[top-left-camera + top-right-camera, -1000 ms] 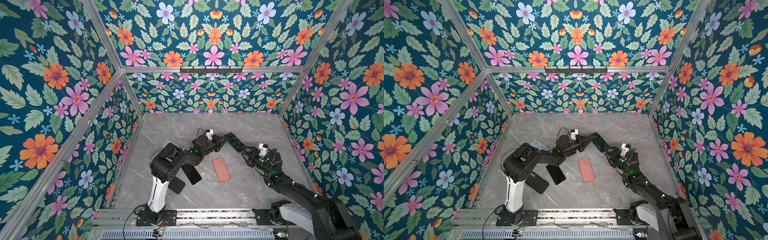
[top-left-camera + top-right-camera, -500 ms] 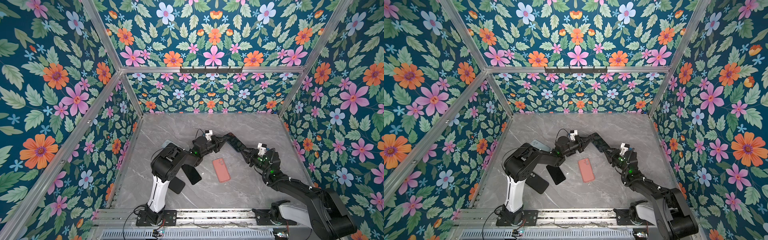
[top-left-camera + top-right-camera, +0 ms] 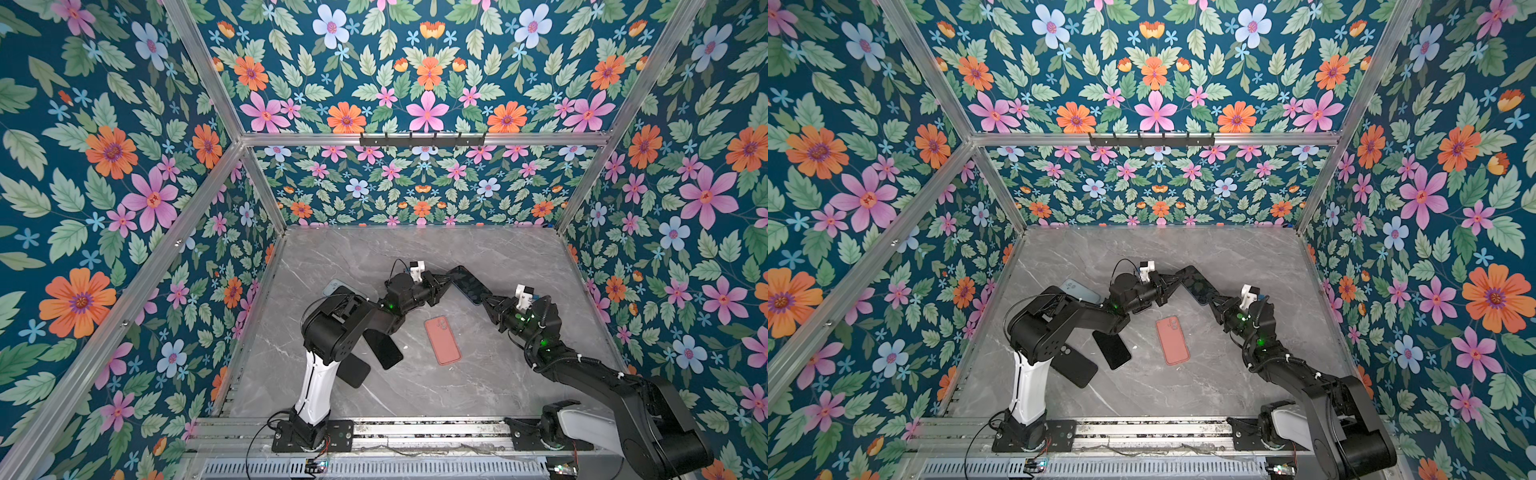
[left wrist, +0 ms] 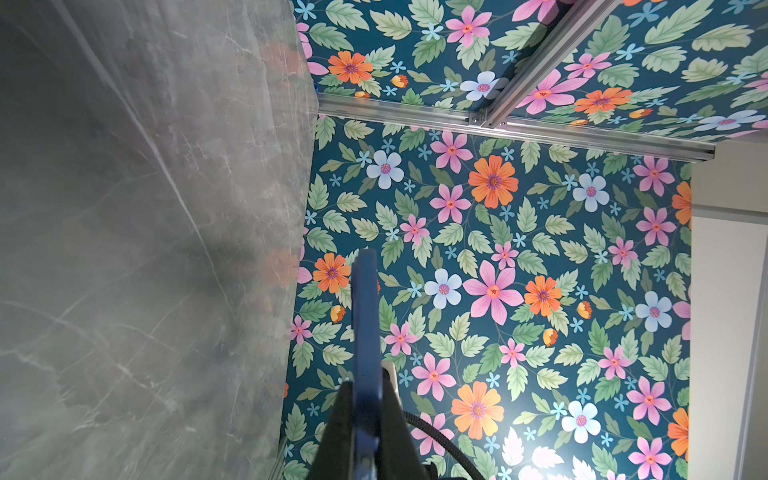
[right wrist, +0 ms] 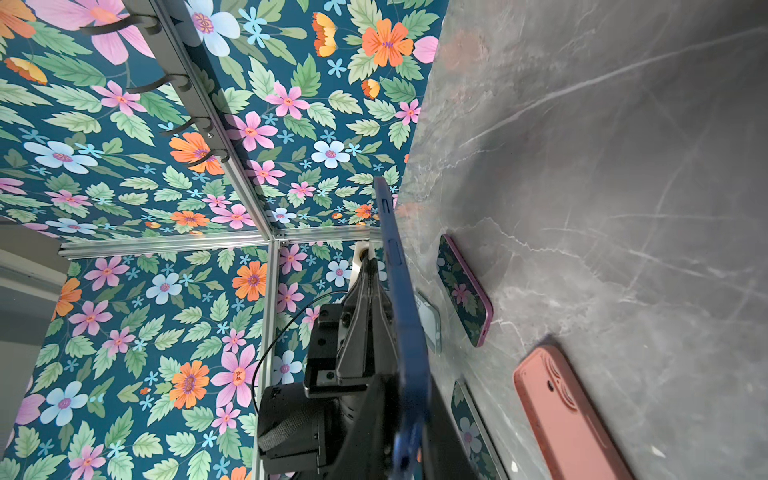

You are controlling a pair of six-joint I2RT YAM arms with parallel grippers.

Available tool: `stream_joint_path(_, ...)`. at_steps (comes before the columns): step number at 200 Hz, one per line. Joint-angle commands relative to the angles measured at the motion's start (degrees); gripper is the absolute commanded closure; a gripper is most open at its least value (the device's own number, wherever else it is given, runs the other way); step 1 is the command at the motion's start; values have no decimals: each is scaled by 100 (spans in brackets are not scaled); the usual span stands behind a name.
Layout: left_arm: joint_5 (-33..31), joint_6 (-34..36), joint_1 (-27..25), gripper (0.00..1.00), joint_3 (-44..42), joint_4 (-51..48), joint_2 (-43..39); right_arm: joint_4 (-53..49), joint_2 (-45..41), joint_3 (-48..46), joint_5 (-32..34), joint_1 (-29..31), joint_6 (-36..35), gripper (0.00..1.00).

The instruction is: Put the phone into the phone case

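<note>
Slim, glossy dark-blue phone [image 3: 467,286] is pinched end to end by left gripper [image 3: 448,282] and right gripper [image 3: 483,298]. Matte salmon phone case [image 3: 442,340], round-cornered, lies at its six o'clock on veined grey marble [image 3: 498,257].

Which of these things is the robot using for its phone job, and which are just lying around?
For the job: blue phone, held by the left gripper and right gripper; pink case, probably.
Lying about: black phone, black case, pale blue phone or case.

Floral walls [image 3: 428,183], grey marble floor [image 3: 357,249]
</note>
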Motion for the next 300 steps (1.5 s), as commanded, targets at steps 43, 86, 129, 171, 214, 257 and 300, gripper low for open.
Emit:
stream_joint_path(43, 66, 34, 6, 100, 20, 381, -64, -20, -52, 65, 26, 1, -46, 92)
stream_joint_path(86, 134, 148, 9, 69, 12, 213, -90, -583, -232, 210, -37, -23, -200, 97)
stream_joint_path(129, 246, 803, 183, 51, -268, -752, -572, -1439, -497, 324, -173, -125, -430, 100)
stream_joint_path(171, 415, 2521, 325, 50, 219, -3586, -1163, -2754, -1087, 377, -188, -192, -901, 100)
stream_joint_path(214, 385, 4775, 315, 51, 1237, -6488, -1062, -3853, -1635, 454, -325, -284, -1473, 100)
stream_joint_path(257, -130, 6653, 202, 52, 2262, -8634, -812, -5011, -1958, 814, -380, -311, -2244, 100)
stream_joint_path(300, -441, 7749, -75, 53, 3089, -9881, -373, -5569, -2006, 1085, -486, -315, -2693, 100)
